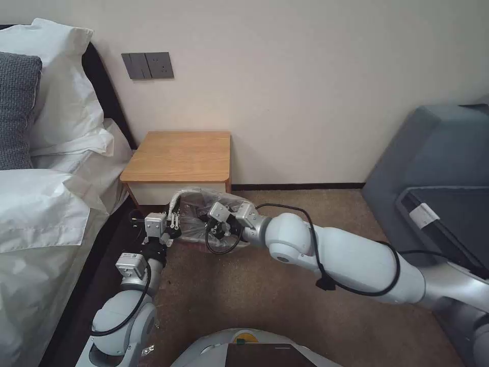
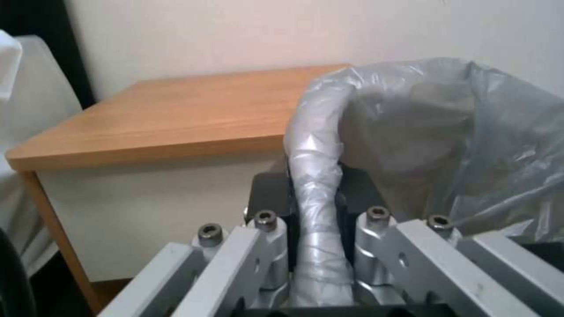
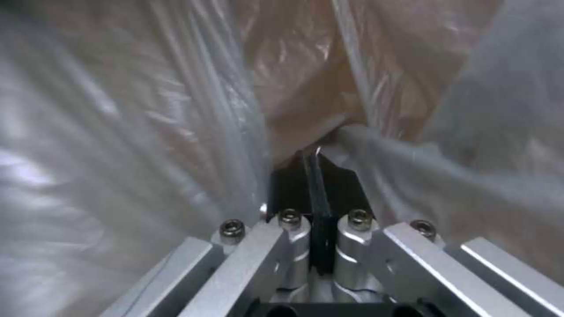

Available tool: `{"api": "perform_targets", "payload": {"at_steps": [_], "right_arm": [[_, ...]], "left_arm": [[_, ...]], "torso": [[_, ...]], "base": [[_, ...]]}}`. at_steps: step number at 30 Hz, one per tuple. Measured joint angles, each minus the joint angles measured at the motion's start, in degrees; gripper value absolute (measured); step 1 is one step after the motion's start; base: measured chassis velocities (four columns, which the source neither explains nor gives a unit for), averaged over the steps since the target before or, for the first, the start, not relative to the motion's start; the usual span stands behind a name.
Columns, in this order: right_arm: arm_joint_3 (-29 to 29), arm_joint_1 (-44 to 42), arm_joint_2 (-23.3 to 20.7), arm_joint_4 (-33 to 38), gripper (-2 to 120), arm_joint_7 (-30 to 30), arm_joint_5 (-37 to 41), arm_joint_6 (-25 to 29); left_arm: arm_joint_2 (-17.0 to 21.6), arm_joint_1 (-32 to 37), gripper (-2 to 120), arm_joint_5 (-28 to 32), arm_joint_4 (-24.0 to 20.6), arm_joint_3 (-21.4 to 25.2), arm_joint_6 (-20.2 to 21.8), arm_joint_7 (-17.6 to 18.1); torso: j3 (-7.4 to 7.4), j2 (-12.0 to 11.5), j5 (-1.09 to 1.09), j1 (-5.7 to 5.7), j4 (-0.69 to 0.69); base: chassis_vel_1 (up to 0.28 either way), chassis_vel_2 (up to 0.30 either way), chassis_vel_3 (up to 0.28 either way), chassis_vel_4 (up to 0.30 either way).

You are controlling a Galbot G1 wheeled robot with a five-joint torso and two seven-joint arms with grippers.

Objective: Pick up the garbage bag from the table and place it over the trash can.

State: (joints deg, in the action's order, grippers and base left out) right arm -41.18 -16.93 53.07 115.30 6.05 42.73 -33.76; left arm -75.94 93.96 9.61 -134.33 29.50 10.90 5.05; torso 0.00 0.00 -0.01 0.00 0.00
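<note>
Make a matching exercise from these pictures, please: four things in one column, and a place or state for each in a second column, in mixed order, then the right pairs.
Column one:
1. left tool
2. right tool
3. garbage bag
4. table

Column two:
A. stands against the wall, beside the bed, top bare
B. shut on a bunched, rolled edge of plastic
C. stretched open between the two arms, below the table's front
D. shut on a thin fold, with plastic all around it

Right pairs: 1-B, 2-D, 3-C, 4-A
</note>
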Motion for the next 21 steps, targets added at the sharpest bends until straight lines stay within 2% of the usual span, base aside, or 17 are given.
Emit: {"api": "perform_targets", "payload": {"at_steps": [8, 21], "right_arm": [[-6.0, 4.9, 3.8, -6.0, 0, -2.0, -3.1, 0.1], [-9.9, 6.5, 7.7, -14.4, 0, -4.8, -8.0, 1.5]], "left_arm": [[0.1, 0.6, 9, -2.0, -0.9, -0.3, -0.1, 0.0], [-0.3, 1.5, 9, -2.6, -2.3, -0.4, 0.1, 0.2]], "torso": [[0.0, 0.0, 0.0, 0.0, 0.0], [0.0, 0.0, 0.0, 0.0, 0.0]], "base": [[0.0, 0.0, 0.0, 0.0], [0.0, 0.0, 0.0, 0.0]]}}
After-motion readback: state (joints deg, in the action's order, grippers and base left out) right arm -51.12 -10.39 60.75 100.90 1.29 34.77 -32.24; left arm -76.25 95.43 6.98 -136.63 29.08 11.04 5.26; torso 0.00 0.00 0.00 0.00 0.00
